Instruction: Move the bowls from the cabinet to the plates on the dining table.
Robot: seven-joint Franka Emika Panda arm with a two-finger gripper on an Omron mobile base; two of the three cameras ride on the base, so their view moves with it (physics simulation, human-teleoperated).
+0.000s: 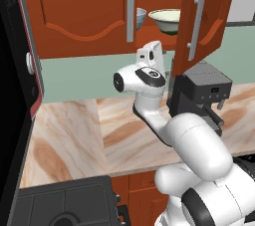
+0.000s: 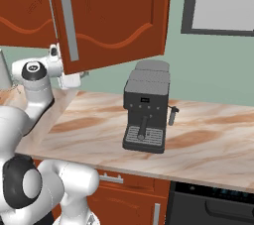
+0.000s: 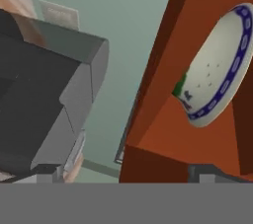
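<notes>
Cabinet: red-brown wooden wall cabinet (image 1: 79, 16) with wavy carved door panels and vertical grey bar handles; right door (image 1: 206, 16) swung open, left door shut.
Cream bowl: round footed cream bowl with a green band near its foot (image 1: 167, 21), upright on the cabinet shelf in the gap between the two doors; in the hand view it (image 3: 217, 65) appears rolled on its side against the red-brown interior, a blue patterned rim visible.
Grey-blue bowl: plain pale grey-blue bowl (image 1: 141, 17), just left of the cream one, mostly hidden behind the shut door's handle.
Gripper: white arm's two-finger gripper (image 1: 155, 51) raised just below the cabinet's lower edge, under the bowls; fingertips barely show, jaws spread wide, nothing between them.
Coffee machine: black boxy espresso machine (image 2: 146, 112) on the beige marble-look counter (image 2: 208, 144), below the open door, right of the arm.
Wall: pale green (image 1: 74, 78) behind counter.
</notes>
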